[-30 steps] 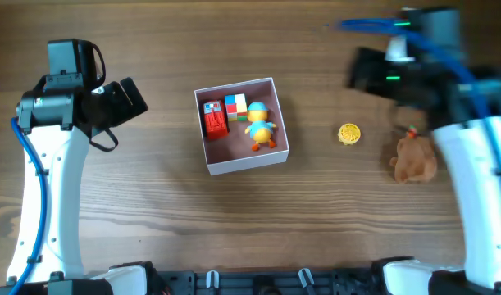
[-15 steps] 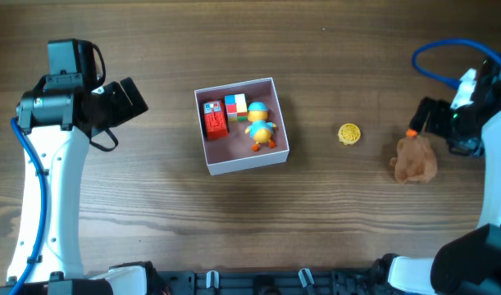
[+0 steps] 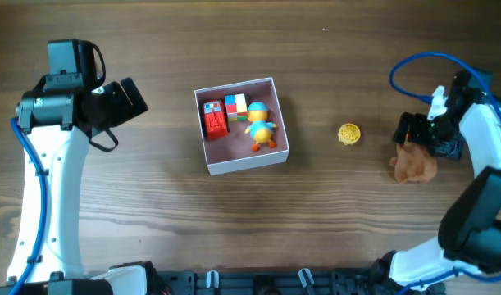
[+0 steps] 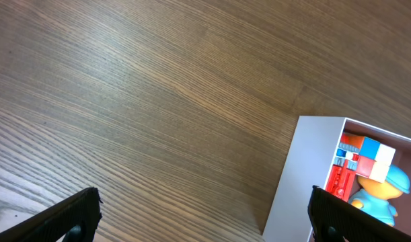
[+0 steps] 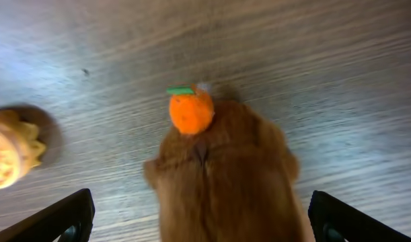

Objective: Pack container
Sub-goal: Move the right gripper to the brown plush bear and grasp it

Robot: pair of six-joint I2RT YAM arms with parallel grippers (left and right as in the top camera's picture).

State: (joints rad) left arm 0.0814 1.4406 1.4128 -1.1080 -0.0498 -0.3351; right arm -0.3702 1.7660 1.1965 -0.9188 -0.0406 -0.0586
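Observation:
The container [image 3: 246, 164] is a square white-walled box with a pink floor in the middle of the table. It holds a red block [image 3: 215, 120], a coloured cube [image 3: 235, 106] and an orange-and-blue duck figure [image 3: 261, 127]. Its left wall shows in the left wrist view [image 4: 306, 175]. A brown furry toy [image 3: 414, 165] with an orange fruit on its head lies at the right. My right gripper [image 3: 422, 135] is open just above it, its fingers either side of the toy [image 5: 225, 181]. A yellow round toy [image 3: 349, 133] lies left of it. My left gripper [image 3: 123, 98] is open and empty, left of the container.
The table is dark wood. The yellow toy also shows at the left edge of the right wrist view [image 5: 10, 151]. A blue cable [image 3: 414, 65] loops above the right arm.
My right arm has swung from the back right down over the brown furry toy. The left arm and the container's contents have not moved.

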